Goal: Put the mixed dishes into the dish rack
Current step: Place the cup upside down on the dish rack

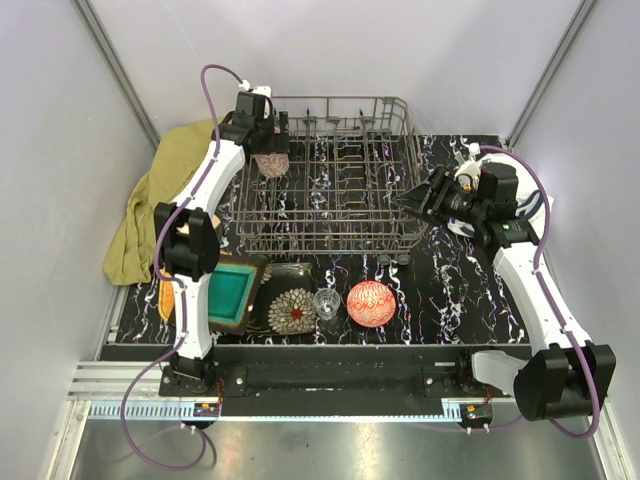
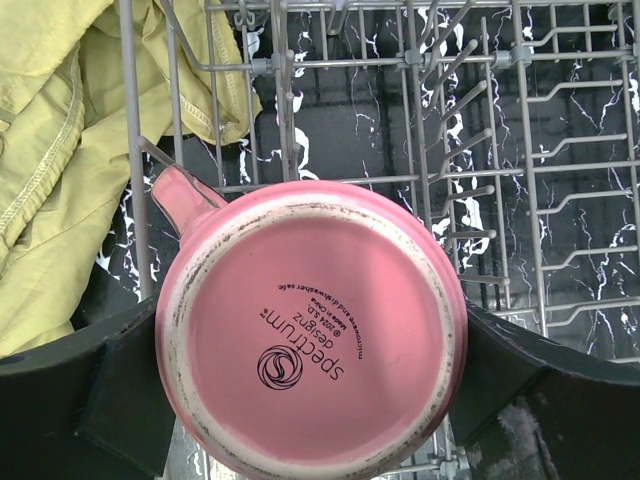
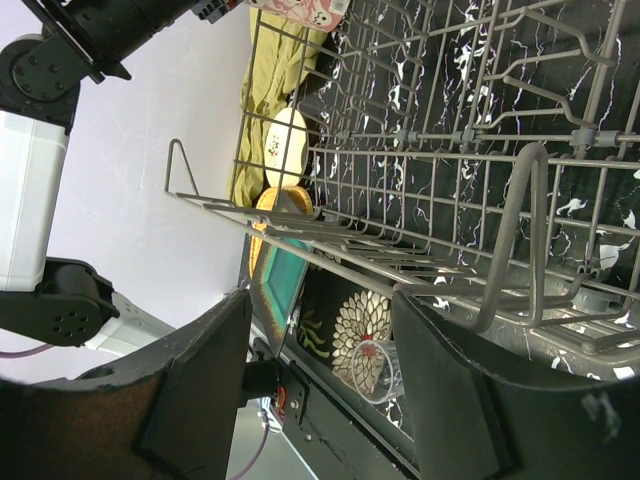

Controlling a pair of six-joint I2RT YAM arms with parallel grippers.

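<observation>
- L gripper (image 1: 270, 152): jaws clamped on cup (image 2: 310, 330), one finger (image 2: 95, 395) on each side of its body.
- Cup: pink, base twd the wrist cam so mouth faces down. Handle sticks out at upper left in that view. Printed maker's mark on base, rim of base scuffed.
- Cup hangs over far-left corner of rack (image 1: 330, 247), inside the raised sides. Can't tell if it touches the wires.
- Rack: grey wire, sits mid-table on black marbled top (image 1: 450, 290). No other dish seen in it.
- R gripper (image 3: 320, 390): jaws apart, nothing between them. It's at rack's right side, near the front corner. Contact w/ rim unclear.
- Front row on table, L to R in top view: teal plate (image 1: 232, 285), floral plate (image 1: 292, 310), glass (image 1: 326, 303), red bowl (image 1: 371, 303).
- Teal plate overlaps floral plate's left edge. Glass just beside floral plate. Bowl apart from the glass.
- R wrist view: cream plate (image 3: 283, 145) and orange plate (image 3: 282, 200) lie beyond the teal one, outside the rack.
- Olive cloth (image 1: 150, 205) bunched left of rack, up against its far-left corner.
</observation>
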